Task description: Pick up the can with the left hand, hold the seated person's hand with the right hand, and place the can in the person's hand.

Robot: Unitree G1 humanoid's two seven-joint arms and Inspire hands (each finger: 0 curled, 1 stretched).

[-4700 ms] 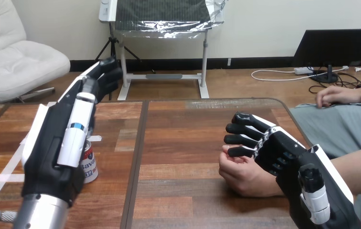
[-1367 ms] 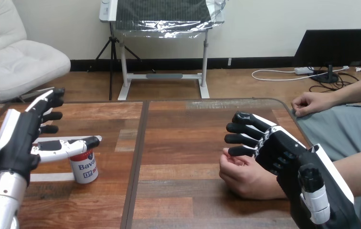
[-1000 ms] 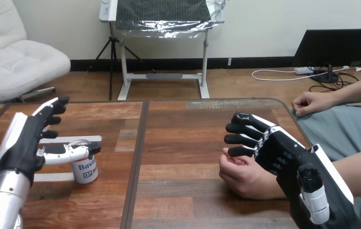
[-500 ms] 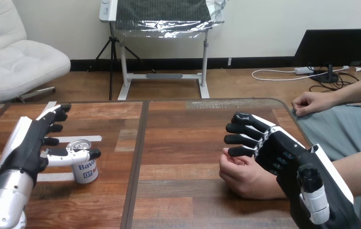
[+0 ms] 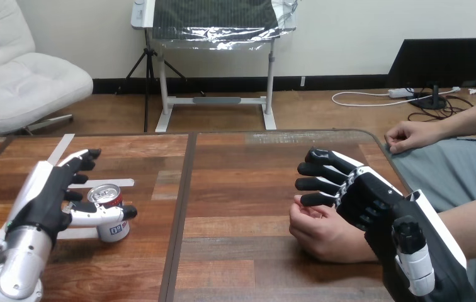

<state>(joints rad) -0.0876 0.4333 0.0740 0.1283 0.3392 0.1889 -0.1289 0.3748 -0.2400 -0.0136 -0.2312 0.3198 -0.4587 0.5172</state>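
The right hand (image 5: 374, 201) hung still in the air at the near right, well above the table. It was open and gripped nothing. Farther off at the left, the left hand (image 5: 50, 196) was unclenched, its thumb across the front of the upright can (image 5: 114, 231) and its fingers behind, bracketing it for a grasp.

The can (image 5: 111, 212) stands on the table (image 5: 242, 182), just right of my left hand (image 5: 53, 195). My right hand (image 5: 364, 195) is held still in the air.
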